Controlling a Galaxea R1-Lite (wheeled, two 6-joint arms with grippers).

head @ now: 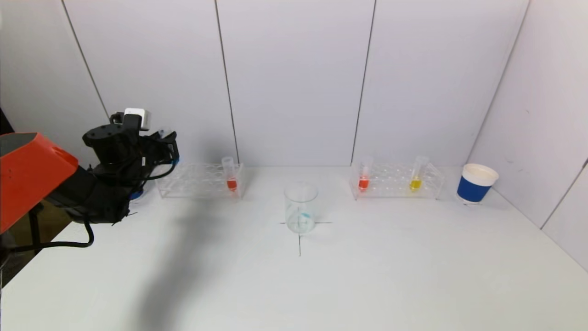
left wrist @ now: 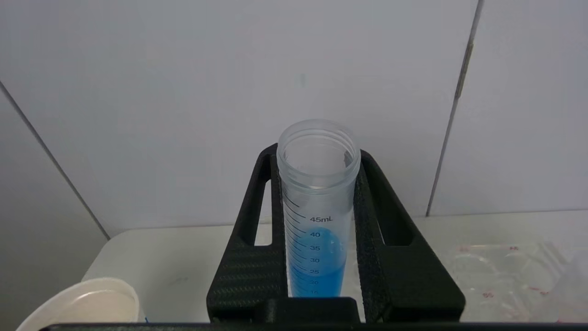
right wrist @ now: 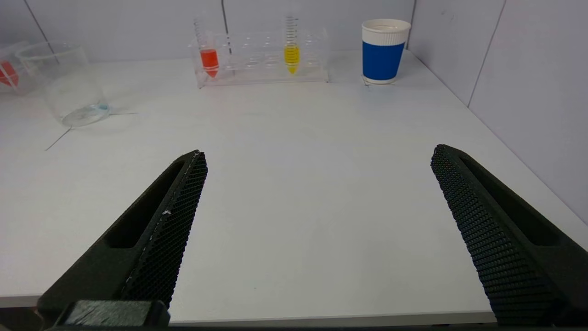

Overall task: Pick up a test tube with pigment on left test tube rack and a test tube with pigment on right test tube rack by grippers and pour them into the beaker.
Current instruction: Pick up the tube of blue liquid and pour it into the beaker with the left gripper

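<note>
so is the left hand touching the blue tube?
Touching. The left wrist view shows the left hand with both fingers pressed flat against the blue tube.

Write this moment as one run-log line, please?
left gripper: shut on blue test tube, left of left rack | right gripper: open, empty, well above table | beaker: no fill yet

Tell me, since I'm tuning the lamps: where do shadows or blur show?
Head view: a broad soft shadow of the left arm crosses the table. Left wrist view: the blue test tube is sharp, the rack beside it hazy. Right wrist view: evenly lit.
</note>
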